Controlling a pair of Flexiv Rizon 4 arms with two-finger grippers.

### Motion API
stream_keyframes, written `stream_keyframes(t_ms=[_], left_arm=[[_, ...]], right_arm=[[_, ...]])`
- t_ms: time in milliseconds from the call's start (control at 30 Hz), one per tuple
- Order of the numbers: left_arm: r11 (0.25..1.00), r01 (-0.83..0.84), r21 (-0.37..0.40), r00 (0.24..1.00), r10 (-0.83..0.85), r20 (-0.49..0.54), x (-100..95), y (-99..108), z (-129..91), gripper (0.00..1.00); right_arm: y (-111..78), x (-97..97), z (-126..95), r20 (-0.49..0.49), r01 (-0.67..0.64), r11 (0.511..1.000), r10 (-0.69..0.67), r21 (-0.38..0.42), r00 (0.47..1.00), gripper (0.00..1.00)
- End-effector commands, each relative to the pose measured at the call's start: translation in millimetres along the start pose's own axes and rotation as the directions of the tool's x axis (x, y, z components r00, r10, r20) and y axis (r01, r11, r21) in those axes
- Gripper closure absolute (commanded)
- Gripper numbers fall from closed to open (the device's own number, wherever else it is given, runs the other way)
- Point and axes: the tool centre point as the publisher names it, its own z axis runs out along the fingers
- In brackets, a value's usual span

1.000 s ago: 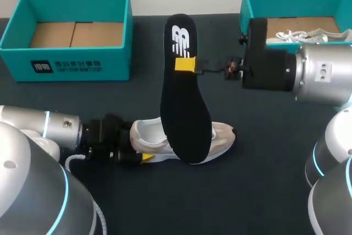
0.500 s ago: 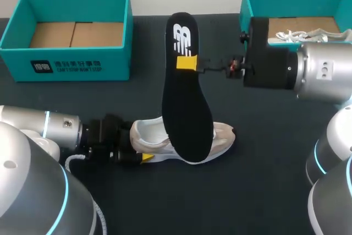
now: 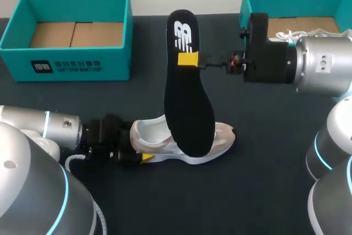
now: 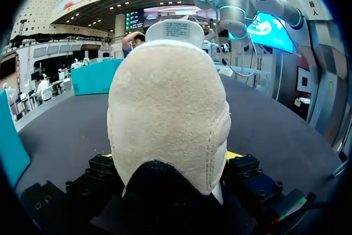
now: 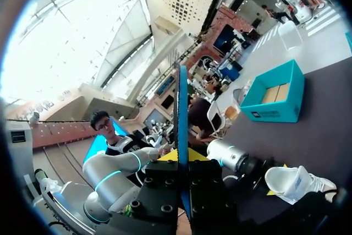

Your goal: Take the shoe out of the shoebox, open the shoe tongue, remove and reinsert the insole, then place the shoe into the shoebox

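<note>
A white shoe lies on the dark table, its heel toward my left arm. My left gripper has its fingers on both sides of the heel, shut on it; in the left wrist view the beige heel fills the gap between the yellow tips of the left gripper. The black insole stands nearly upright over the shoe, and whether its lower end touches the shoe I cannot tell. My right gripper is shut on its upper part. From the right wrist the insole shows edge-on in the right gripper, with the shoe off to the lower right.
An open teal shoebox with a bare cardboard floor stands at the back left. A second teal shoebox at the back right holds another white shoe, just behind my right arm.
My right gripper has kept the insole in about the same place over the shoe. The left arm and the shoe have kept still.
</note>
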Motion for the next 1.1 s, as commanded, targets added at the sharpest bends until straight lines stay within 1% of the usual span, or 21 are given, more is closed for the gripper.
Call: stream_keyframes(t_ms=[33, 233, 267, 300, 333, 567, 667, 833, 1100], left_arm=[[1.0, 0.0, -0.003, 1.0, 0.0, 0.002, 2.0, 1.9, 1.6, 1.0], [1.0, -0.006, -0.006, 1.0, 0.006, -0.003, 3.0, 0.2, -0.9, 1.0], [1.0, -0.004, -0.009, 1.0, 0.004, -0.009, 3.8, -1.6, -3.3, 0.93], [1.0, -0.002, -0.017, 1.0, 0.001, -0.004, 4.5, -3.6, -6.0, 0.4], [0.999, -0.011, -0.03, 1.0, 0.011, 0.0, 4.4, -4.8, -8.0, 0.0], [0.998, 0.012, -0.054, 1.0, -0.012, -0.006, 3.1, -8.6, -19.3, 0.0], [0.998, 0.009, -0.07, 1.0, -0.01, -0.013, 5.7, -16.2, -28.0, 0.0], [0.991, 0.041, -0.129, 0.995, -0.052, -0.079, 7.8, -24.9, -42.4, 0.0], [0.991, 0.041, -0.129, 0.995, -0.052, -0.079, 7.8, -24.9, -42.4, 0.0]], right_arm=[[0.7, 0.1, 6.3, 0.004, -0.002, 1.0, 0.002, -0.002, 1.0, 1.0], [0.7, 0.1, 6.3, 0.004, -0.002, 1.0, 0.002, -0.002, 1.0, 1.0], [0.7, 0.1, 6.3, 0.004, -0.002, 1.0, 0.002, -0.002, 1.0, 1.0], [0.7, 0.1, 6.3, 0.004, -0.002, 1.0, 0.002, -0.002, 1.0, 1.0], [0.7, 0.1, 6.3, 0.004, -0.002, 1.0, 0.002, -0.002, 1.0, 1.0], [0.7, 0.1, 6.3, 0.004, -0.002, 1.0, 0.002, -0.002, 1.0, 1.0], [0.7, 0.1, 6.3, 0.004, -0.002, 1.0, 0.002, -0.002, 1.0, 1.0], [0.7, 0.1, 6.3, 0.004, -0.002, 1.0, 0.002, -0.002, 1.0, 1.0], [0.7, 0.1, 6.3, 0.004, -0.002, 1.0, 0.002, -0.002, 1.0, 1.0]])
